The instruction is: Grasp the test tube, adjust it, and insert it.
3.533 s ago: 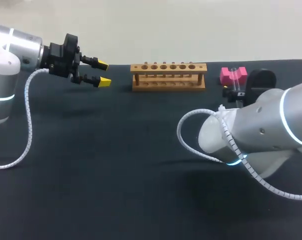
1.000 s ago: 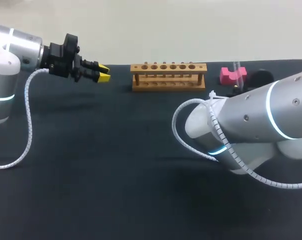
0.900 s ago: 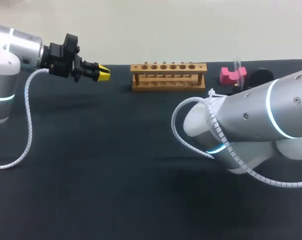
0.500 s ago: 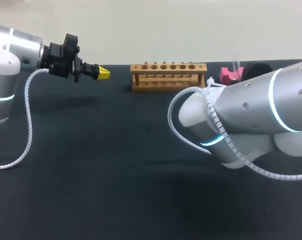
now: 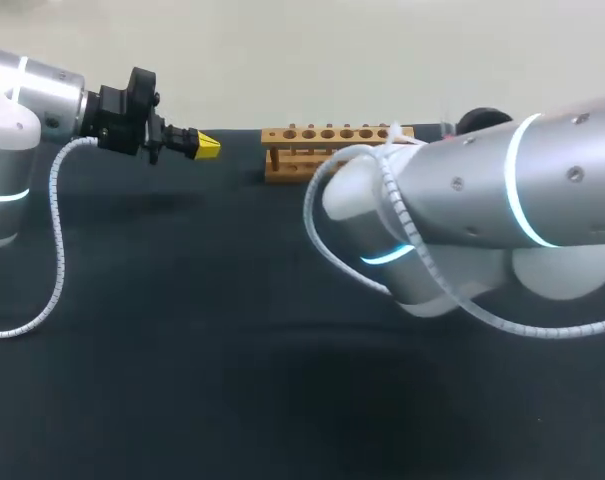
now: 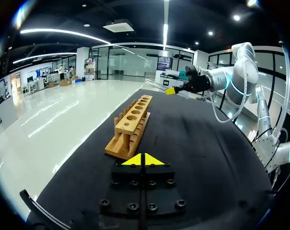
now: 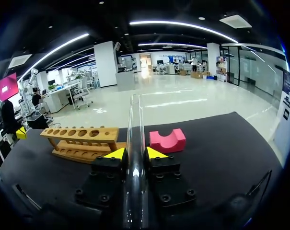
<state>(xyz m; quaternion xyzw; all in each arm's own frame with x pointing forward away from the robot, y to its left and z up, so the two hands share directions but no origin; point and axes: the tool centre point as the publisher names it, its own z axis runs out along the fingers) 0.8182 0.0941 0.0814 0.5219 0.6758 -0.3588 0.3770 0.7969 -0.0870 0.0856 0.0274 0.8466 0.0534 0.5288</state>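
Observation:
A clear glass test tube (image 7: pixel 133 125) lies between the yellow tips of my right gripper (image 7: pixel 136 154), which is shut on it; the tube sticks out far ahead of the fingers. Beyond them stand the wooden tube rack (image 7: pixel 82 139) with its row of holes and a pink notched block (image 7: pixel 167 141). In the head view my right arm (image 5: pixel 472 205) hides its own gripper, the tube and part of the rack (image 5: pixel 307 150). My left gripper (image 5: pixel 202 147) hovers left of the rack, shut with nothing in it; the rack (image 6: pixel 132 125) lies just ahead of its tips (image 6: pixel 143 159).
The black table (image 5: pixel 182 330) stretches bare in front of the rack. My right arm's cable loop (image 5: pixel 327 235) hangs over the table's middle. My right arm (image 6: pixel 221 81) shows beyond the rack's far end in the left wrist view.
My left gripper's fingers closed together. My right arm swung left and up, away from the pink block toward the rack, carrying the tube.

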